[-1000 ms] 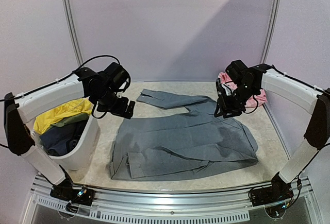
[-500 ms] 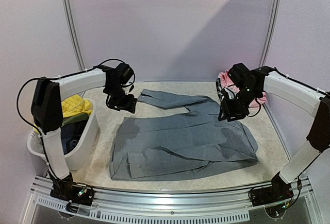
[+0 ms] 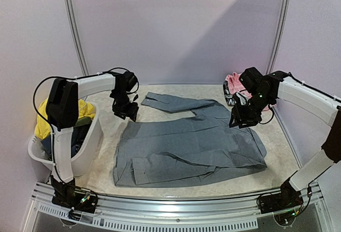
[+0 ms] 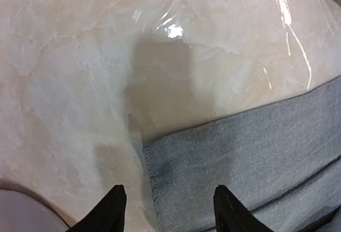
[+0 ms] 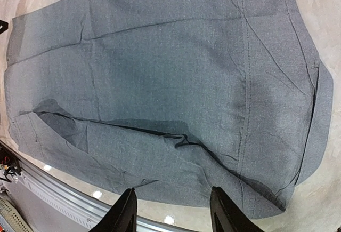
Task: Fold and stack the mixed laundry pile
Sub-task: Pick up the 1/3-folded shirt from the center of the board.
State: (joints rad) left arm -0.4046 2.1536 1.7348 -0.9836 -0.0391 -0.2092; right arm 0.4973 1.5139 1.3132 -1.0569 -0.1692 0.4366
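**A:** Grey shirt, appearance and position?

**B:** The grey long-sleeved shirt [image 3: 186,146] is spread flat at the centre of the marbled table [image 3: 277,130]. One sleeve [image 3: 160,102] runs toward the upper left of the top view. Another is laid along the shirt's lower edge. The cloth is matte with light creases and a few seam lines.

**A:** Other garments?

**B:** A yellow garment [image 3: 80,108] and a dark blue item [image 3: 79,135] sit in the white tub [image 3: 88,149] at the left. A pink piece [image 3: 233,80] lies at the upper right, behind the right arm.

**A:** Claws?

**B:** The left gripper [image 4: 169,202] has its fingers apart and holds nothing. It hangs over a straight-edged end of the grey cloth, left of centre. The right gripper [image 5: 170,202] is also parted and empty, above the shirt's right side. I cannot tell whether either one touches the fabric.
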